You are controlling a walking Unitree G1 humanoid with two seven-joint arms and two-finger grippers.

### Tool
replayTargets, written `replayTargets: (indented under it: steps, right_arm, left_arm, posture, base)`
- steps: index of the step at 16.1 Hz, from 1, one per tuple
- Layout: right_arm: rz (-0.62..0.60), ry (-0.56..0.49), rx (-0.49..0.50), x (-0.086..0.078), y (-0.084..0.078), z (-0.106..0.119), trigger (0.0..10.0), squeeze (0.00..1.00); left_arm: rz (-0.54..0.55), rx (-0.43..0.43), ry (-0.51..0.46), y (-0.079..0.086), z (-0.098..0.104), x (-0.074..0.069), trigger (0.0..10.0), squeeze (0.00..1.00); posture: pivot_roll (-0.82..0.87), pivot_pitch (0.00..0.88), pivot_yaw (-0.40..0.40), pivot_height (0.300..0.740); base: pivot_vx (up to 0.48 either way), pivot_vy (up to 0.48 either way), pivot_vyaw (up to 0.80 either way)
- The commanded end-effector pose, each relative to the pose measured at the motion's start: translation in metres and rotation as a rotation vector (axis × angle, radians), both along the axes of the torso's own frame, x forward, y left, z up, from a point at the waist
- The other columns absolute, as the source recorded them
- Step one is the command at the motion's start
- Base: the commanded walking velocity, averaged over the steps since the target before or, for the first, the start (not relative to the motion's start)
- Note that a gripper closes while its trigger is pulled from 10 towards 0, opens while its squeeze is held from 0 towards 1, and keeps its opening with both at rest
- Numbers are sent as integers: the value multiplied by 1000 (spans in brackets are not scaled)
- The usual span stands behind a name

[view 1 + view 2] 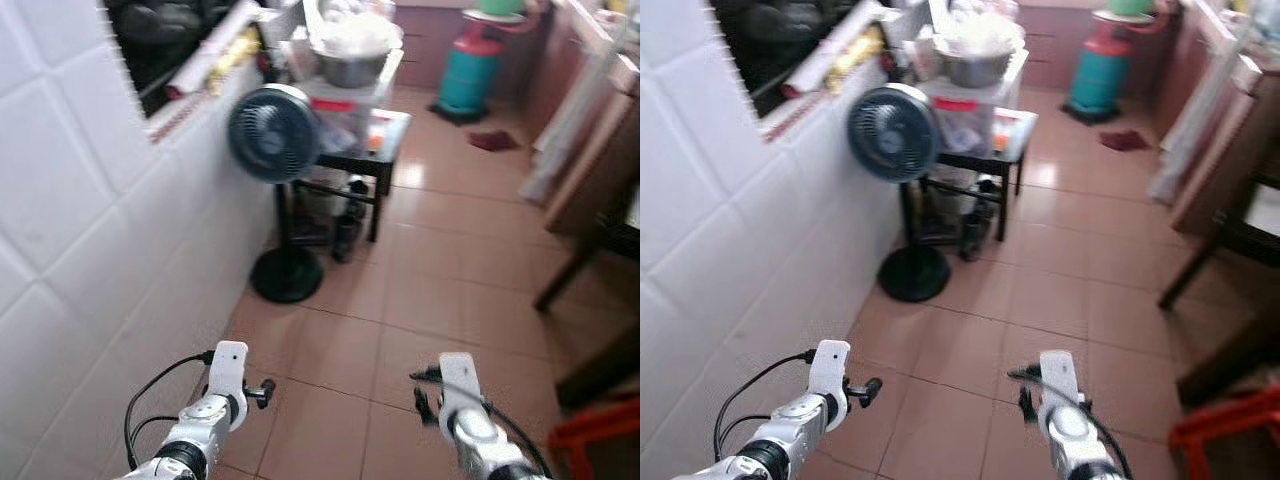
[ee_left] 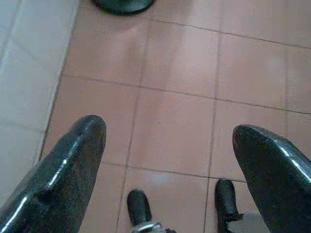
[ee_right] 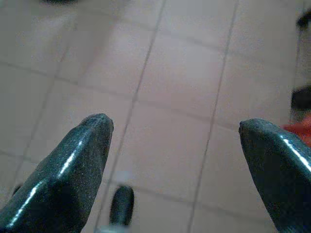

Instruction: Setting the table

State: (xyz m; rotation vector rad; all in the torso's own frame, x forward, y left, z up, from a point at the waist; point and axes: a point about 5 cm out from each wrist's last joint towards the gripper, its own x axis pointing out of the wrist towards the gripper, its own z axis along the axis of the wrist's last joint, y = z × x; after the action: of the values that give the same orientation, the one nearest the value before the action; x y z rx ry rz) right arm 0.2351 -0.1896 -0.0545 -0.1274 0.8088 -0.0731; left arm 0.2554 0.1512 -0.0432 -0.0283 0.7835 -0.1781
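Both grippers, left [image 2: 167, 145] and right [image 3: 175, 145], spread wide and empty over floor tiles, fan [image 1: 274, 133] ahead-left, nearer the left arm; no tableware identifiable.

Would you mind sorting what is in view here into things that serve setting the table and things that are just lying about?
Job in hand:
- left end effector, open, empty
- right end effector, open, empty
- metal bowl on the cluttered side table, possibly

Lying about:
- standing fan
- gas cylinder
- dark red cloth on the floor
- red stool
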Motion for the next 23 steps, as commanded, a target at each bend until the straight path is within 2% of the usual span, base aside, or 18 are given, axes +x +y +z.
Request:
replayTargets:
  steps: [1,4,6,7,8,9,10,12,13,14,16,17,18,20,21,22,23]
  right_arm:
    - [24,26,-8,-5,3,-4,10000,0]
    - [141,71,-21,-19,20,-14,10000,0]
    - [149,79,-19,-23,23,-16,10000,0]
    - [121,73,28,-22,26,-16,10000,0]
    - [87,54,102,-19,29,-14,10000,0]
    - [48,-28,204,-4,36,-4,10000,0]
    - [36,-118,239,14,41,9,10000,0]
    - [17,-204,271,32,38,24,10000,0]
    - [13,-229,313,38,37,30,10000,0]
    - [58,-290,388,49,40,42,10000,0]
    - [131,-383,402,63,38,59,10000,0]
    - [146,-420,389,66,37,65,10000,0]
    - [150,-440,378,67,36,68,10000,0]
    - [230,-576,333,64,30,85,10000,0]
    - [234,-589,318,62,26,88,10000,0]
    - [188,-600,376,54,15,95,10000,0]
    - [190,-617,357,51,10,99,10000,0]
  left_arm:
    - [-26,12,-8,3,1,0,10000,0]
    - [15,-27,9,8,-2,-5,10000,0]
    - [1,0,-6,9,-2,-5,10000,0]
    - [-28,52,-51,10,1,-2,10000,0]
    - [-29,56,-61,10,2,-1,10000,0]
    - [-23,33,-76,10,4,2,10000,0]
    - [-65,43,-101,14,9,7,10000,0]
    - [-101,265,-193,28,19,16,10000,0]
    - [-99,277,-238,31,25,21,10000,0]
    - [-106,221,-291,32,34,28,10000,0]
    - [-136,177,-463,34,58,43,10000,0]
    - [-120,93,-517,33,66,46,10000,0]
    - [-119,46,-549,33,70,46,10000,0]
    - [-97,68,-673,31,83,40,10000,0]
    - [-88,68,-695,30,86,39,10000,0]
    - [-25,20,-742,29,95,31,10000,0]
    - [-6,10,-761,29,98,26,10000,0]
  posture:
    - [178,0,34,740]
    - [170,0,34,740]
    - [167,0,37,740]
    - [168,0,36,740]
    - [168,0,36,740]
    - [166,0,34,740]
    - [161,0,32,740]
    - [159,0,27,740]
    - [161,0,24,740]
    - [161,0,25,740]
    - [153,0,15,740]
    - [151,0,12,740]
    - [150,0,12,740]
    - [154,0,12,740]
    - [150,0,16,740]
    - [139,0,17,740]
    - [139,0,15,740]
  base:
    - [0,0,-769]
    - [0,0,-769]
    - [0,0,-766]
    - [0,0,-763]
    - [0,0,-769]
    - [0,0,0]
    - [0,0,0]
    - [0,0,0]
    - [0,0,0]
    - [0,0,0]
    - [0,0,0]
    - [0,0,0]
    - [0,0,0]
    - [0,0,0]
    - [0,0,0]
    - [0,0,0]
    - [0,0,0]
